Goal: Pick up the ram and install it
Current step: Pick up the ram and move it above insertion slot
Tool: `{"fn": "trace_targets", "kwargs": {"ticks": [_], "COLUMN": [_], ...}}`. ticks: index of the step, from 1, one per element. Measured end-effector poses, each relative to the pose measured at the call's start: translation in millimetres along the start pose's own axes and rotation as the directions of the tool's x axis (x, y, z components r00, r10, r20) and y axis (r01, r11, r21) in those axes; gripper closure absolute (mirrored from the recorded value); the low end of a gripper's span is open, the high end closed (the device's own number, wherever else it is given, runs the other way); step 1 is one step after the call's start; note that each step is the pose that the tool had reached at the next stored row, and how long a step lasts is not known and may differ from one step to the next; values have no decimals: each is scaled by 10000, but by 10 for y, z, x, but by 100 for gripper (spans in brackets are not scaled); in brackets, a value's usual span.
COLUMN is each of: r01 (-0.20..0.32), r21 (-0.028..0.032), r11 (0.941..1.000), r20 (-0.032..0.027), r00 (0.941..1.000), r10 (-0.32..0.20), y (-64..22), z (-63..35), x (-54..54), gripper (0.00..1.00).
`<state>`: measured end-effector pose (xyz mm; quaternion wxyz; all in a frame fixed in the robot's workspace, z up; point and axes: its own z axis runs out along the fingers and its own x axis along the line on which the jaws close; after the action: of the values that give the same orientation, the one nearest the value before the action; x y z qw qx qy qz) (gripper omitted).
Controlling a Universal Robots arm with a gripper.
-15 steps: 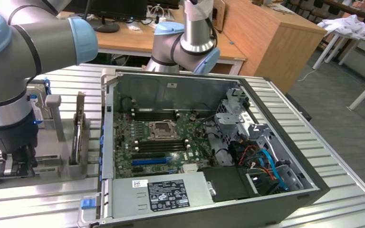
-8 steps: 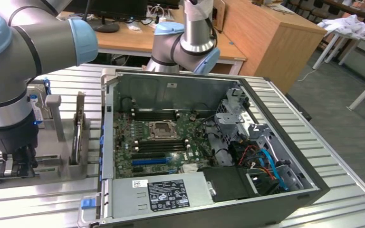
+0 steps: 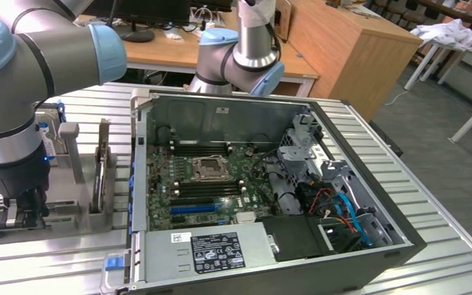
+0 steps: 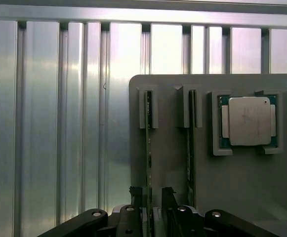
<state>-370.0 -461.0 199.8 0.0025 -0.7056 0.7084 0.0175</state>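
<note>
On a ribbed aluminium bench (image 3: 43, 258) sits an open computer case (image 3: 400, 243), lying on its side with the motherboard (image 3: 219, 190) facing up, an empty processor socket (image 3: 209, 166) near its middle and a labelled power supply (image 3: 211, 252) along the near edge. Behind the bench are wooden desks (image 3: 343, 49), a grey floor (image 3: 432, 110) and a white cloth (image 3: 453, 31) on a table at the exterior view's far right.

At the exterior view's left, beside the case, a grey fixture (image 3: 64, 218) lies on the bench, and the arm's end effector (image 3: 23, 212) hangs down right at it.

In the wrist view the fixture (image 4: 170, 153) carries the ram (image 4: 148, 133) standing on edge in a slot, a second stick (image 4: 190, 138) on edge in the neighbouring slot, and a square silver processor (image 4: 249, 121) in a pocket beyond that. The end effector (image 4: 152, 195) stands partly open, holding nothing; its fingertips (image 4: 136, 192) straddle the near end of the ram, with a gap showing on at least one side.
</note>
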Motion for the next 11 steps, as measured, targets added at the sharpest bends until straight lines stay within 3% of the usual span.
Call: {"fn": "trace_targets", "kwargs": {"ticks": [11], "r01": [-1], "r21": [1], "r11": [10000], "r20": [-1], "r00": [10000], "r10": [1], "y": [0], "z": [36], "x": [0], "gripper": [70]}}
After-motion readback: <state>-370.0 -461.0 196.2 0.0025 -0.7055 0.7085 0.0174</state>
